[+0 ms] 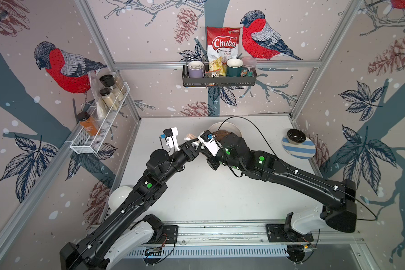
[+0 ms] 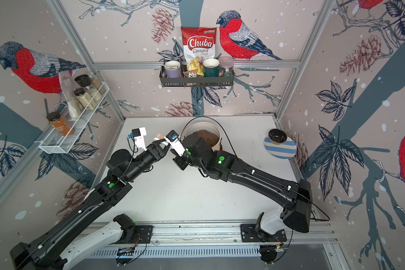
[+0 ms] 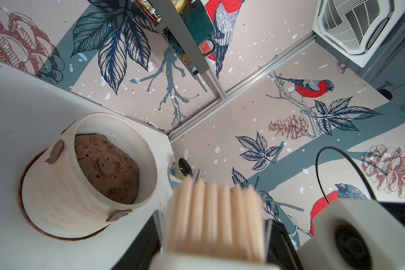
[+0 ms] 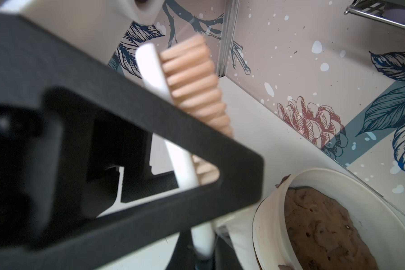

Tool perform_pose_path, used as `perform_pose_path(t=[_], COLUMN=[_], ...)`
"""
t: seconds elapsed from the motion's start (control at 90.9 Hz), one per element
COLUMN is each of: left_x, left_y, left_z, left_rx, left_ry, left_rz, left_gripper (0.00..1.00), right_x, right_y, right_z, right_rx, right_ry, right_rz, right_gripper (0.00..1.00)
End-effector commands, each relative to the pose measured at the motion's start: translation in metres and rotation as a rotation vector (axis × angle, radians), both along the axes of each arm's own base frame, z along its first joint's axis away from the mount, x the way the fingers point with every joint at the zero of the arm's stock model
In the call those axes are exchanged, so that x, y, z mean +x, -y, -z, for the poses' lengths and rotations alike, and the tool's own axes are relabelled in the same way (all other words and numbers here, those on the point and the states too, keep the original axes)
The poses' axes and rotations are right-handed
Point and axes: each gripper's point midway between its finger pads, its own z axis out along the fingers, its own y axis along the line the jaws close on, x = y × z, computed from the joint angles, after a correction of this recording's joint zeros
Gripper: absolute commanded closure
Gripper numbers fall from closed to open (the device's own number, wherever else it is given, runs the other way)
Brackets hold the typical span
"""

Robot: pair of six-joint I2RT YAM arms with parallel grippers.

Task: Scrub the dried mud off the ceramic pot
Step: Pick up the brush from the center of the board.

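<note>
The ceramic pot [image 3: 63,191] is cream-white, stands on a brown saucer and is filled with brown soil; it shows in both top views [image 1: 225,126] [image 2: 204,127] at the back middle of the table. Dried mud patches [image 3: 55,152] [image 3: 118,215] stick to its outer wall near the rim. A white brush [image 3: 213,215] with tan bristles hangs in the air just left of the pot. My left gripper [image 3: 213,217] is closing on the brush head. My right gripper [image 4: 201,254] is shut on the brush's white handle [image 4: 180,163]. Both grippers meet there [image 1: 193,141].
A black bowl [image 1: 296,136] sits on a blue-striped plate [image 1: 299,150] at the back right. A white bowl [image 1: 119,197] lies by the left wall under my left arm. A wire rack [image 1: 98,131] and a black shelf [image 1: 220,80] hang on the walls. A black cable [image 1: 255,124] arcs over the pot.
</note>
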Motion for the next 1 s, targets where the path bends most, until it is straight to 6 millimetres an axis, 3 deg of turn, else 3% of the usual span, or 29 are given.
perform_pose_path(t=[0.0,0.22,0.253,0.319,0.407,0.473,0.671,0.858,0.99], left_x=[-0.003,-0.002,-0.001,0.001,0.003,0.005,0.014,0.018,0.017], left_y=[0.002,0.000,-0.001,-0.004,-0.008,-0.011,-0.020,-0.029,-0.029], left_z=[-0.012,-0.014,-0.014,-0.012,-0.007,-0.003,0.023,0.043,0.051], left_rx=[-0.017,-0.031,-0.033,-0.036,-0.032,-0.032,-0.033,-0.071,-0.123], left_ry=[0.049,0.048,0.043,0.028,0.002,-0.021,-0.188,-0.316,-0.367], left_rz=[0.033,0.024,0.019,0.003,-0.024,-0.040,-0.116,-0.179,-0.179], left_gripper=[0.66,0.89,0.91,0.93,0.95,0.97,0.99,1.00,1.00], right_x=[-0.001,-0.001,-0.002,-0.004,-0.007,-0.009,-0.007,-0.004,0.006], right_y=[-0.006,-0.002,-0.001,0.001,0.009,0.016,0.032,0.029,0.027], right_z=[-0.012,-0.007,-0.006,-0.001,0.006,0.009,0.014,0.006,0.000], right_rx=[0.062,0.052,0.048,0.033,0.018,0.010,-0.001,0.050,0.141], right_ry=[-0.010,-0.015,-0.015,-0.015,-0.008,0.000,0.022,0.035,-0.110], right_rz=[-0.009,-0.008,-0.014,-0.028,-0.030,-0.028,0.001,-0.016,-0.034], right_gripper=[1.00,0.99,0.91,0.63,0.43,0.37,0.31,0.35,0.37])
